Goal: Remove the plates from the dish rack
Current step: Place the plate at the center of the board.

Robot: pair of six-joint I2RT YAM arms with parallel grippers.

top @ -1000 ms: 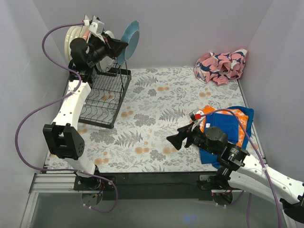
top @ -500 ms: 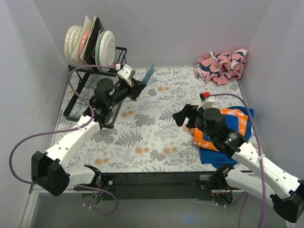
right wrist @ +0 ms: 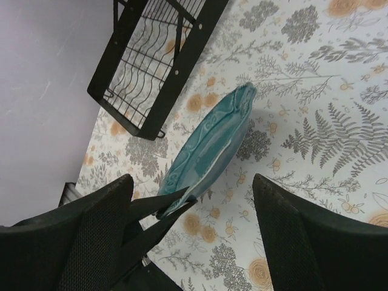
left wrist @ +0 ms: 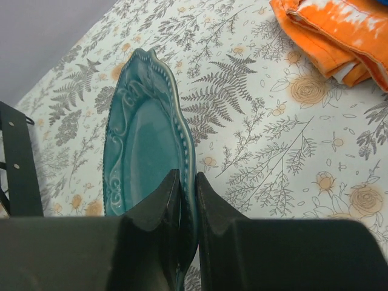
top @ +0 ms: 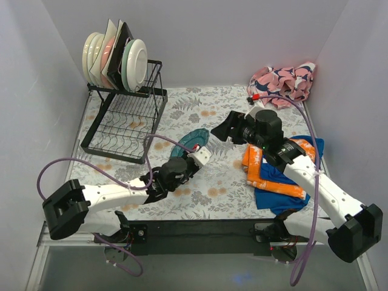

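My left gripper is shut on the rim of a teal plate and holds it tilted just above the floral table, right of the dish rack. The left wrist view shows the jaws pinching the plate's edge. The black wire rack holds several plates upright on its top tier: cream, pale green and square ones. My right gripper is open and empty, hovering over the table just right of the teal plate. The left fingers show in the right wrist view.
An orange and blue cloth lies at the right, also in the left wrist view. A pink patterned cloth sits in the far right corner. Grey walls close in the table on three sides.
My left arm has carried the teal plate from the rack down and toward the near middle of the table. My right gripper has moved up and away toward the far middle.
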